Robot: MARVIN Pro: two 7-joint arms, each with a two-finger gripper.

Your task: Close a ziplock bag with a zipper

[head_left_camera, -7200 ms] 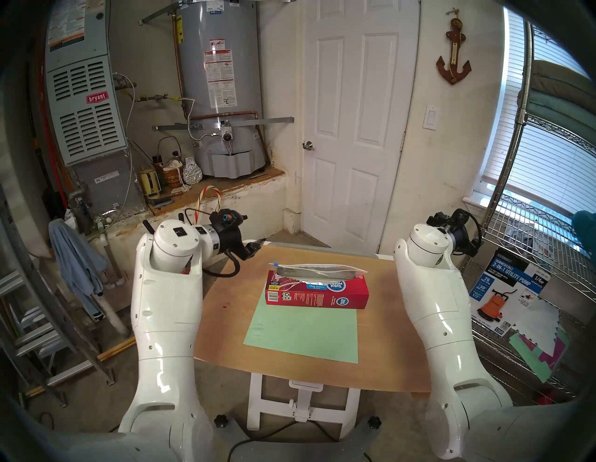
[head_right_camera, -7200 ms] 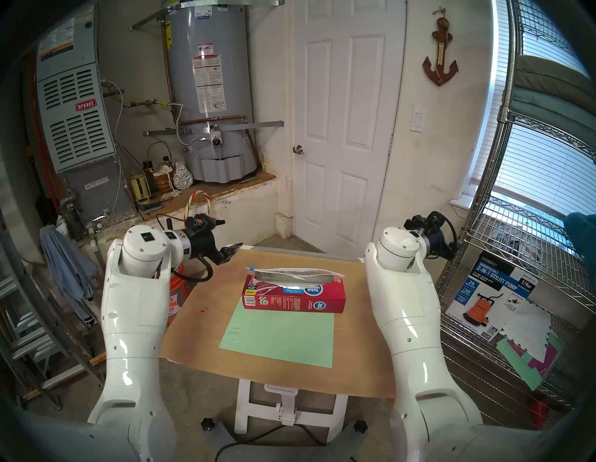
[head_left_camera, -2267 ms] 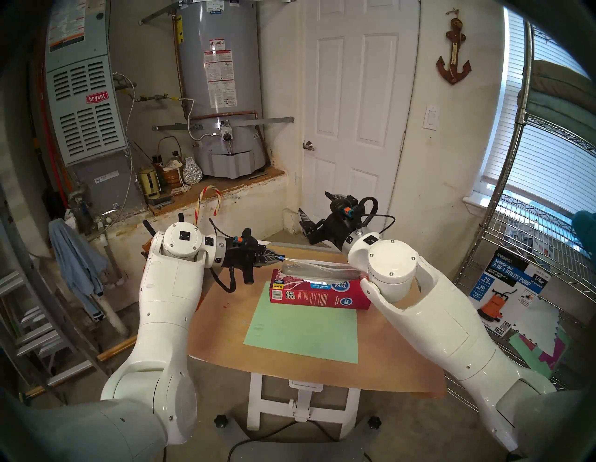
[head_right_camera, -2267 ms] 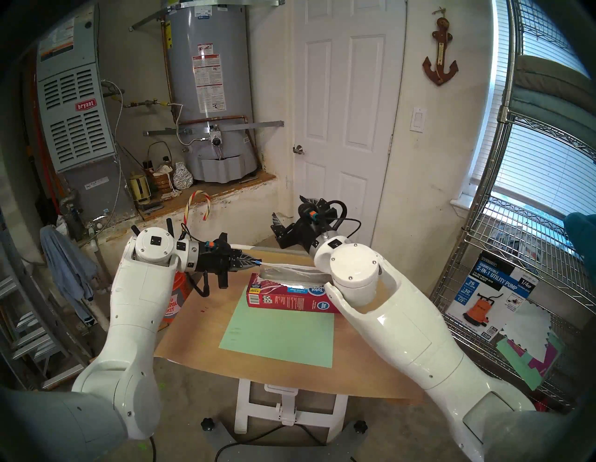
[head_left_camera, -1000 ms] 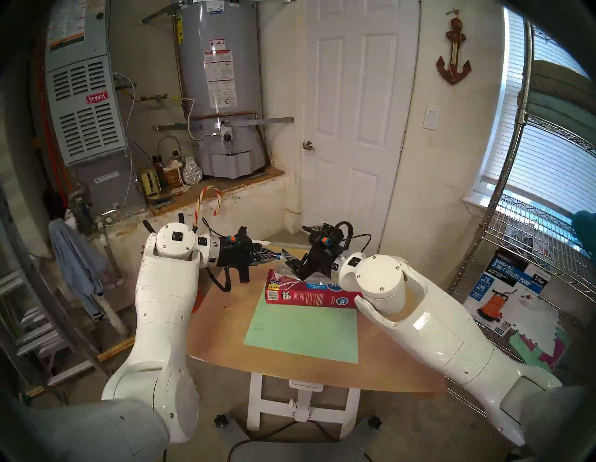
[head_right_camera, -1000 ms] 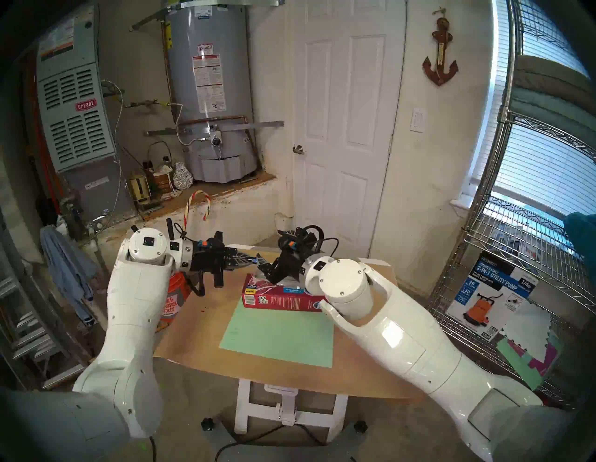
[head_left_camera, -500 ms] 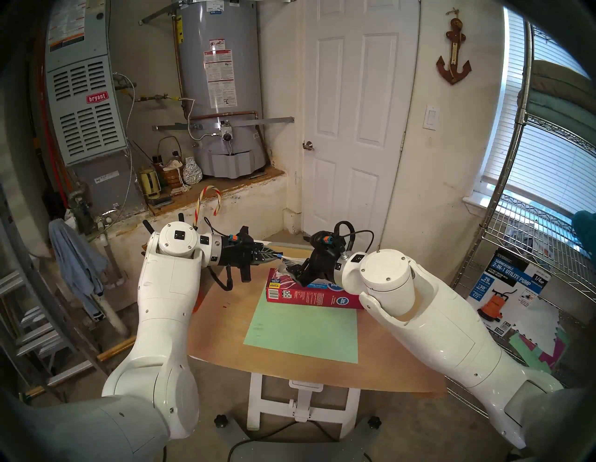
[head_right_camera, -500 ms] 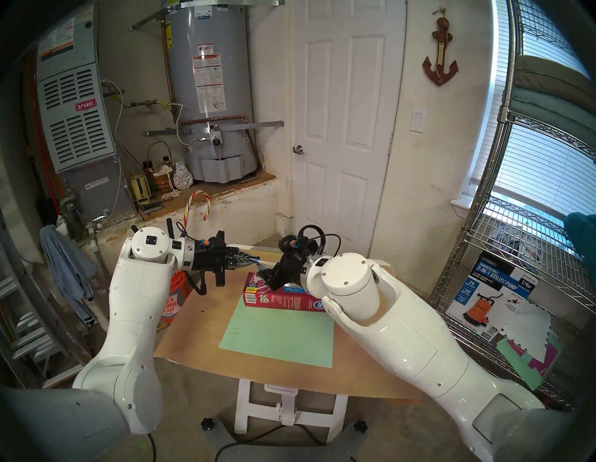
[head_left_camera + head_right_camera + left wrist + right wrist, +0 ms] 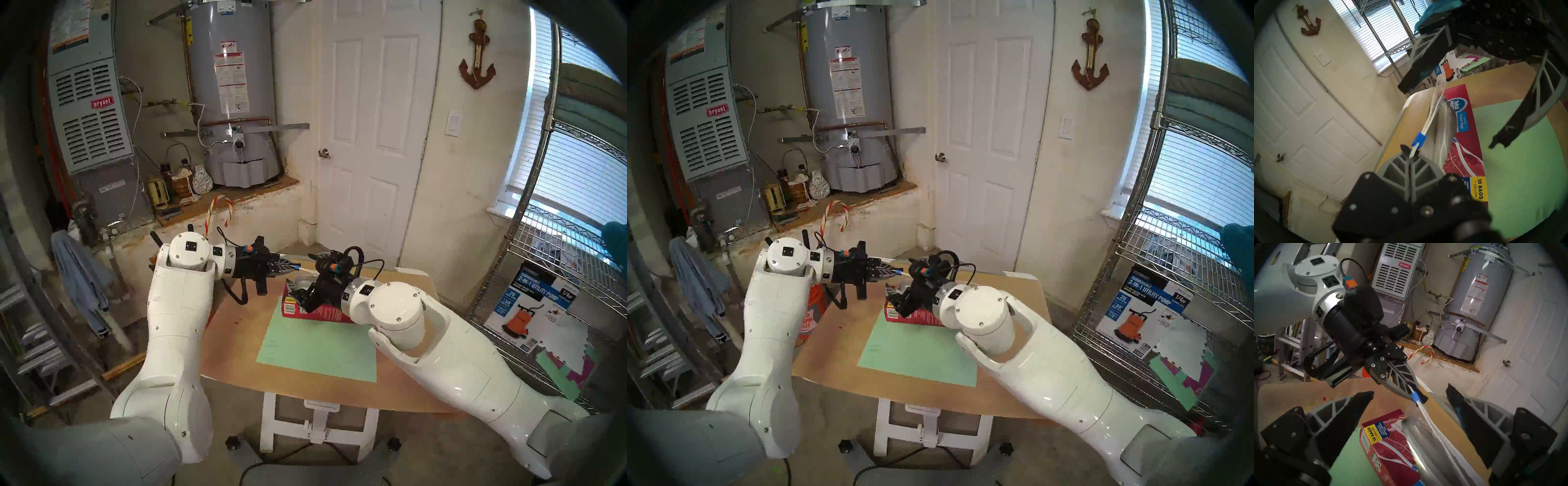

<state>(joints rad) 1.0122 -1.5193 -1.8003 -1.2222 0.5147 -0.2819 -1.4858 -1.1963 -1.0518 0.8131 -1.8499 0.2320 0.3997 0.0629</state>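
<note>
The clear ziplock bag (image 9: 1442, 129) lies along the top of a red freezer-bag box (image 9: 319, 314), its white top strip raised toward the left. My left gripper (image 9: 1410, 155) is shut on the strip's end, just behind the blue zipper (image 9: 1418, 139). The zipper (image 9: 1415, 396) sits at the bag's left end, and the two strip halves spread apart behind it. My right gripper (image 9: 1410, 389) is open, with one finger on each side of the strip. Its fingertips (image 9: 1369, 394) are about level with the zipper and do not touch it. In the head view, the right gripper (image 9: 298, 269) hides most of the bag.
The box stands at the far side of a tan table (image 9: 237, 339), with a green paper sheet (image 9: 319, 349) in front of it. A wire shelf (image 9: 559, 271) stands to the right. An orange bucket (image 9: 815, 305) sits under the left arm, and a door is behind the table.
My right gripper, still open, has moved left and down along the bag until its fingers flank the strip near the zipper. The left gripper has moved to the strip's end and shut on it.
</note>
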